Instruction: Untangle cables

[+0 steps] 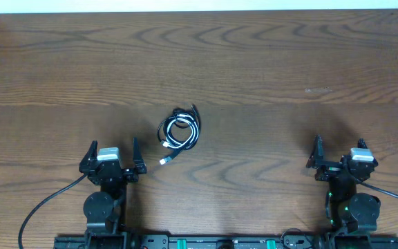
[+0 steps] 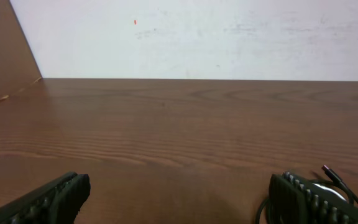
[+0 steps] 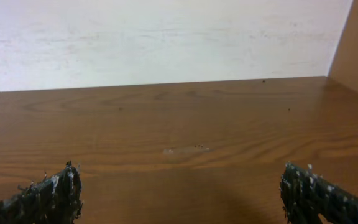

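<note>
Cables: two, one black cable (image 1: pixel 187 115) and one white cable (image 1: pixel 168 158), coiled together on the desk (image 1: pixel 268 69).
Hands: two, left hand (image 1: pixel 113 147) and right hand (image 1: pixel 339 148), both wide, empty.

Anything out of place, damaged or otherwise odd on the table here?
Only the tangle itself: the black cable and white cable lie wound together in one small coil ahead and to the right of the left gripper. A faint pale scuff marks the table further right. Nothing looks spilled or damaged.
</note>
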